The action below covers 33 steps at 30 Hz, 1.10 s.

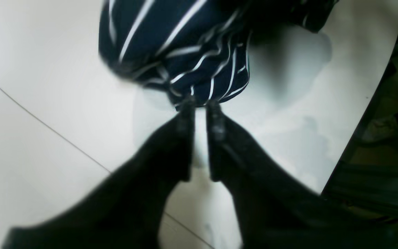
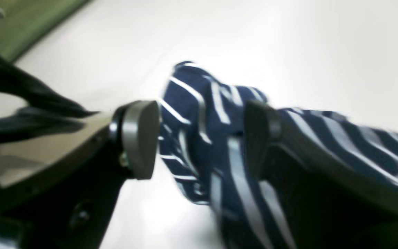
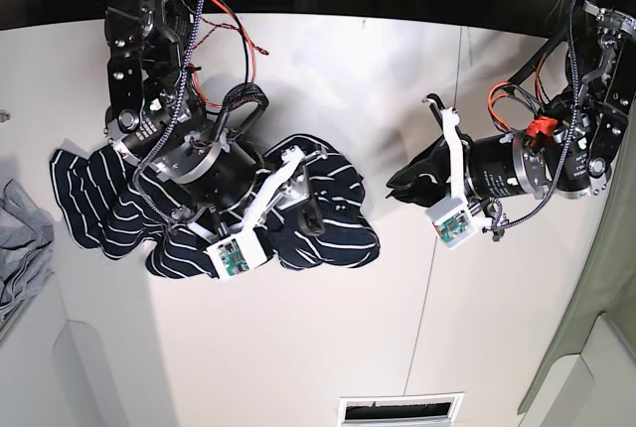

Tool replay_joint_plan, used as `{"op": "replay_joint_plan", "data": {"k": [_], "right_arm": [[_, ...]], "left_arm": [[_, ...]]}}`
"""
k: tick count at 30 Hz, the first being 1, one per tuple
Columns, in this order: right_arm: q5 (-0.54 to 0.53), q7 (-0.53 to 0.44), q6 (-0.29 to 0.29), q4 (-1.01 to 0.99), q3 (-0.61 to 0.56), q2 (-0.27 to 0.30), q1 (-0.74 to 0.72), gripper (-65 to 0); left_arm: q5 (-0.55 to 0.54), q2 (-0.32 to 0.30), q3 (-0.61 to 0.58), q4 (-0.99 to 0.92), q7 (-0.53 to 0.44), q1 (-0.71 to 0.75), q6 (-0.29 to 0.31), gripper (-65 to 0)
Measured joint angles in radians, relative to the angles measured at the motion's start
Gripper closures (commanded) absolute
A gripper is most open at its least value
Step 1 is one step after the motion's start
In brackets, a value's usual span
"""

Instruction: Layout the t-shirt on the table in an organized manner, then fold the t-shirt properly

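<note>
The t-shirt (image 3: pixel 199 218), dark navy with thin white stripes, lies crumpled on the white table (image 3: pixel 328 338), left of centre. My right gripper (image 3: pixel 298 199) sits over its right part. In the right wrist view this gripper (image 2: pixel 200 138) is wide open, and a bunched fold of the t-shirt (image 2: pixel 192 114) stands between the pads. My left gripper (image 3: pixel 396 184) is just right of the shirt's edge. In the left wrist view, the left gripper (image 1: pixel 200 112) is open by a narrow gap, with a puckered corner of the t-shirt (image 1: pixel 199 72) right at its fingertips.
A light-grey cloth (image 3: pixel 20 238) lies at the table's left edge. A thin dark seam (image 3: pixel 437 238) runs down the tabletop right of centre. The table's edge (image 1: pixel 354 131) is close on the right in the left wrist view. A slotted vent (image 3: pixel 397 409) sits at the front.
</note>
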<state>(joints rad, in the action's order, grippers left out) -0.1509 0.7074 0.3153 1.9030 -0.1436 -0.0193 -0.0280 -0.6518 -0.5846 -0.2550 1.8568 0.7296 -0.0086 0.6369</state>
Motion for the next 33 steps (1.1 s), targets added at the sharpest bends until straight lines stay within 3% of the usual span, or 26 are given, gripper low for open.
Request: {"op": "replay_joint_plan", "data": {"k": [2,7,12,18,25,27,31,33], "right_arm": [[0.032,0.010,-0.031,0.026,0.007,0.002,0.000,-38.2],[0.078,0.056,-0.032,0.061,0.075,0.003,-0.002,-38.2],[0.062,0.054,-0.031,0.060,0.169,0.086,0.046,-38.2],[-0.033,0.045,0.008,0.039,0.238,0.174,0.155,-38.2],[-0.068,-0.050,0.023,-0.113,0.225,0.180,0.224,-37.9],[-0.075,-0.069,0.022,-0.157,0.209,0.180,0.219,-32.1],[-0.070,-0.077,0.021,-0.188,0.144,0.180,0.225,0.0],[-0.088,-0.093,0.021,-0.188,0.107,0.179,0.222,0.0]], "left_arm": [[0.002,0.000,0.000,0.000,0.014,0.000,0.000,-15.4],[-0.009,0.000,0.000,0.000,0.014,0.000,0.000,-16.3],[-0.024,0.011,0.000,0.000,0.014,0.000,0.000,-33.0],[-0.022,0.051,0.000,0.000,0.014,0.000,0.000,-33.1],[0.006,0.110,0.000,-0.045,-0.016,-0.005,0.000,-33.1],[0.006,0.126,0.000,-0.066,-0.016,-0.005,0.000,-33.1],[0.035,0.130,0.000,-0.106,-0.019,-0.005,0.000,-33.1],[0.066,0.130,0.000,-0.111,-0.019,-0.005,0.000,-33.1]]}}
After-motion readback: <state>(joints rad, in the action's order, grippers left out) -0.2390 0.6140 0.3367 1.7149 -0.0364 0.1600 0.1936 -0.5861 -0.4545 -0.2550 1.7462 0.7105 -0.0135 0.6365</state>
